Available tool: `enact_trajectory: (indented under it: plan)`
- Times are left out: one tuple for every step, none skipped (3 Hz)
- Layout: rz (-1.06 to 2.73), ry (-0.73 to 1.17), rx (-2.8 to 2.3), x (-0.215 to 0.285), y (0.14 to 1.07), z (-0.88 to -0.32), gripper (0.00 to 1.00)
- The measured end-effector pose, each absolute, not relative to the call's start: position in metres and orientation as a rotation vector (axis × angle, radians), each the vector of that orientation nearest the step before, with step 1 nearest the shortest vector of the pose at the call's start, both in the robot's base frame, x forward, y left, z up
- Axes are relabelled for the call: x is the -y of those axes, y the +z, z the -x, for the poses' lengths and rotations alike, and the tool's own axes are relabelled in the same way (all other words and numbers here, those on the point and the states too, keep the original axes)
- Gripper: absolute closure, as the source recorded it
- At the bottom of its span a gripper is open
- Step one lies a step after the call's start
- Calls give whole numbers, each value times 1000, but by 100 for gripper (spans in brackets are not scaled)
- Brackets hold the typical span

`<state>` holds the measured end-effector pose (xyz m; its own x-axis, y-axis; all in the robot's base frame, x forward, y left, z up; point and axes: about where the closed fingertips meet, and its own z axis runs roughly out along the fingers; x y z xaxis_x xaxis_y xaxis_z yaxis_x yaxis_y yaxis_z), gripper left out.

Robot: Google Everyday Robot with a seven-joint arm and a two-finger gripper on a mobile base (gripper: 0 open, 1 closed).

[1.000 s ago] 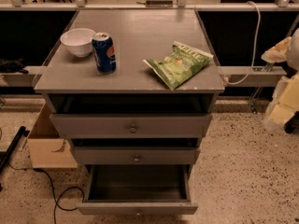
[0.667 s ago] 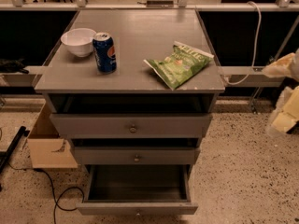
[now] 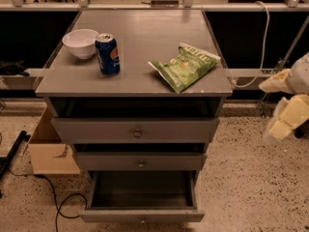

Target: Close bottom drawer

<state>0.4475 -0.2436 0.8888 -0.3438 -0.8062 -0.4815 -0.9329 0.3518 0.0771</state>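
The bottom drawer (image 3: 142, 215) of the grey cabinet stands pulled out toward me. Its slim front panel sits at the lower edge of the camera view and its dark box shows nothing inside. The two drawers above it, the middle one (image 3: 140, 161) and the top one (image 3: 136, 129), are pulled partly open. My gripper (image 3: 277, 105) hangs at the right edge, beside the cabinet at about top-drawer height, well above and to the right of the bottom drawer. Its pale fingers (image 3: 273, 83) are spread apart with nothing between them.
On the cabinet top (image 3: 145, 37) stand a white bowl (image 3: 80, 43) and a blue soda can (image 3: 107, 53), with a green chip bag (image 3: 185, 65) lying to the right. A cardboard box (image 3: 48, 149) and black cables (image 3: 58, 202) lie on the speckled floor at left.
My gripper has dropped lower and shifted slightly left toward the cabinet. The drawers and the things on top have not moved.
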Motion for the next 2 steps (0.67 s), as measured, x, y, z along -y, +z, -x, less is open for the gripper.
enact_trajectory:
  plan:
    - [1493,536,-2288,242,862,-447,0]
    - [1454,603,-2304,241,834,-437,0]
